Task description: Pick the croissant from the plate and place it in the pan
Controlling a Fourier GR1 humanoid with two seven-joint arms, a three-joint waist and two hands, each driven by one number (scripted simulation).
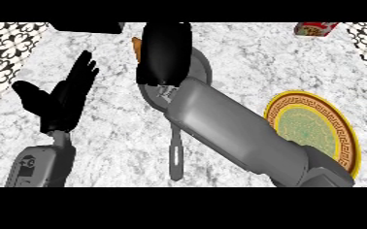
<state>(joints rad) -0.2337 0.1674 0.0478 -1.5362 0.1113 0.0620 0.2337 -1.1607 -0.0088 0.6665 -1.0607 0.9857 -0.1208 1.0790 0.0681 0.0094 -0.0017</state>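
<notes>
Orange sliver: we take this for the croissant (136, 46), peeping out at the left edge of the right hand (166, 53); the hand hides the rest of it.
Right hand: it comes in from the lower right, is curled round the croissant and hangs over the far part of the pan (205, 69).
Left hand (68, 94): open, fingers up, resting at the left of the view, well apart from the pan.
Pan: grey, on the marble counter (243, 48), handle pointing toward us; the forearm covers much of it.
Plate (308, 126): gold-rimmed with a green middle, at the right, nothing on it.
How it handles: we judge the croissant light, soft and flaky, easy to crush and apt to shed crumbs, but not slippery.
Where to hold: across its thick middle, thumb on one side and fingers on the other. We would avoid the thin tips, which would likely break off.
Step in hand: we judge the carry done and the setting down left to do. We cannot tell whether the croissant touches the pan's bottom.
Other things: a red box (315, 28) at the far right, a dark block (86, 26) at the far left.
</notes>
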